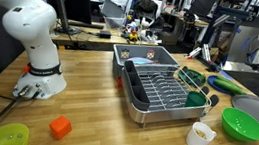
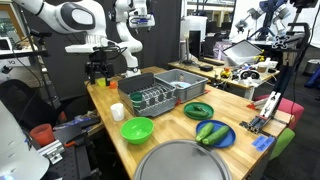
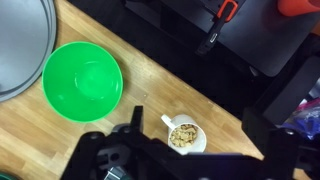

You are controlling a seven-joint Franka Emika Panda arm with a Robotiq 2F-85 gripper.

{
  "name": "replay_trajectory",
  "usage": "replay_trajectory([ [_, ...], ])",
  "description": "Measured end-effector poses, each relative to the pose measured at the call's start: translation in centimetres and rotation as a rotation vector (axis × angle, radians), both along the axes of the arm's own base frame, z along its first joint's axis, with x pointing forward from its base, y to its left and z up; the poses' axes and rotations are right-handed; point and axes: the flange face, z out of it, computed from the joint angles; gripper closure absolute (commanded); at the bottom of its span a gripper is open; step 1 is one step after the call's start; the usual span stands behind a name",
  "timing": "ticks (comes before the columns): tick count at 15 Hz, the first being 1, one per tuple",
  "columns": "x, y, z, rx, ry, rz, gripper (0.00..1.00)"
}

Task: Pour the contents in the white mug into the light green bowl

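Note:
The white mug [image 3: 185, 136] stands upright on the wooden table, handle to the upper left, with pale tan crumbly contents [image 3: 183, 135] inside. It also shows in both exterior views [image 1: 201, 135] [image 2: 118, 111]. The light green bowl [image 3: 82, 77] sits empty beside it, apart from it, and shows in both exterior views [image 1: 243, 125] [image 2: 137, 129]. In the wrist view my gripper [image 3: 193, 122] is open and empty, high above the mug, its dark fingers on either side of it. My arm and dark gripper [image 2: 97, 68] hang near the table's edge.
A metal dish rack [image 1: 163, 87] holds a dark green cup [image 1: 197, 99]. A large round metal lid [image 3: 20, 40] lies by the bowl. An orange block [image 1: 60, 127] and a yellow-green dish [image 1: 5, 135] sit near the front edge. A blue plate [image 2: 212, 133] holds green vegetables.

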Motion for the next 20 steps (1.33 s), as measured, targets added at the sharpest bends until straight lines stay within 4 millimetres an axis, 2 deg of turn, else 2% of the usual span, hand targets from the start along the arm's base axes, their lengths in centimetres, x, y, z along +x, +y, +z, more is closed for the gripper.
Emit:
replay_trajectory([
  [3, 0.0, 0.2, -0.2, -0.001, -0.001, 0.01, 0.0],
  [5, 0.0, 0.8, -1.2, 0.014, -0.013, 0.045, 0.0],
  [9, -1.0, 1.6, -5.7, 0.089, -0.029, 0.141, 0.0],
  [13, -2.1, 0.6, -9.3, 0.164, -0.016, 0.226, 0.0],
  [15, -2.0, 0.2, -9.9, 0.174, -0.012, 0.227, 0.0],
  [20, -1.9, 0.4, -9.9, 0.176, -0.016, 0.23, 0.0],
])
